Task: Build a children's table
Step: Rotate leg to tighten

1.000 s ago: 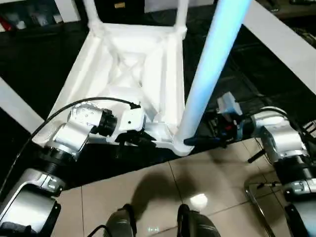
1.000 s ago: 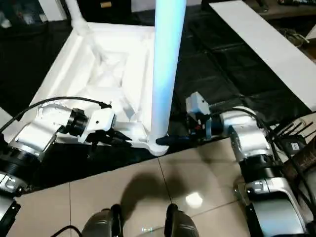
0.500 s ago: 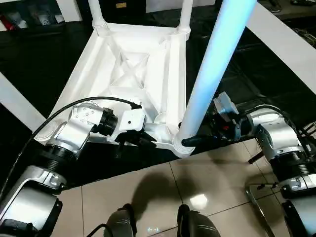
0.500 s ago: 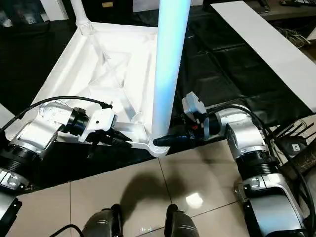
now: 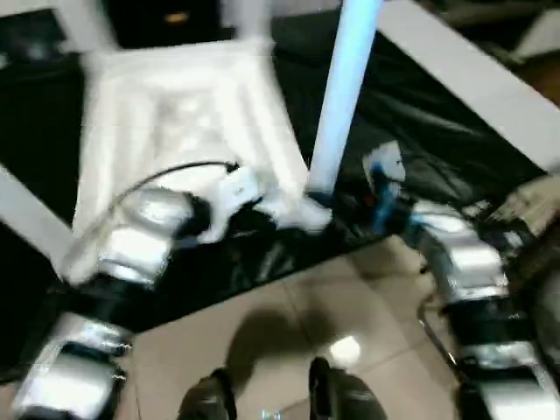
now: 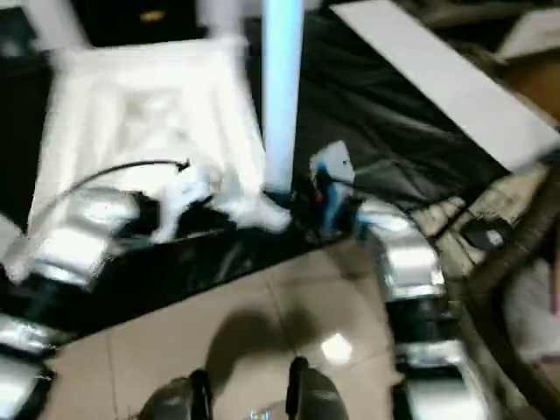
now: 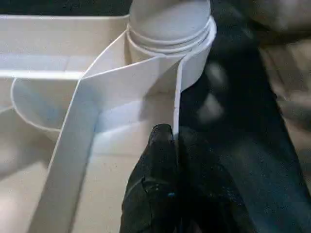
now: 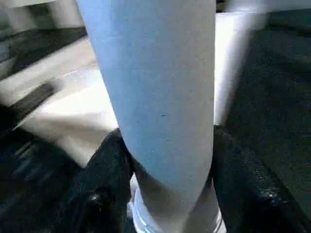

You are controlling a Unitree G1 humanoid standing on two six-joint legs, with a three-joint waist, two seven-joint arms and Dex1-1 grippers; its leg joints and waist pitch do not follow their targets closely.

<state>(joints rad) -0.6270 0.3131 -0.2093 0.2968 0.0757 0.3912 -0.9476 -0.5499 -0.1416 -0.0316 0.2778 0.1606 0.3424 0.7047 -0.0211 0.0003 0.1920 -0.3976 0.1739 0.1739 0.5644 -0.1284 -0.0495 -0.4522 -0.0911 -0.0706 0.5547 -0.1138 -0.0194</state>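
Observation:
The children's table (image 5: 175, 114) lies upside down on the black cover, its ribbed underside facing up. A white leg (image 5: 337, 96) stands upright in the near corner socket (image 7: 170, 29). My left gripper (image 7: 174, 138) is shut on the thin rim wall (image 7: 177, 97) of the top, just beside that socket. My right gripper (image 8: 167, 150) is shut on the base of the leg (image 8: 160, 87), one black finger (image 8: 109, 165) pressing on each side. Two more legs (image 5: 241, 13) rise from the far corners.
The black-covered work table (image 5: 429, 122) spreads to the right, with a long white board (image 5: 455, 70) across it and another white board (image 5: 26, 219) at the left. Tiled floor (image 5: 306, 306) lies below the near edge. Cables (image 6: 499, 236) hang at the far right.
The head camera has swung, so the whole picture has shifted and smeared. Both grippers keep their places at the near corner of the table, the right one still at the leg's base.

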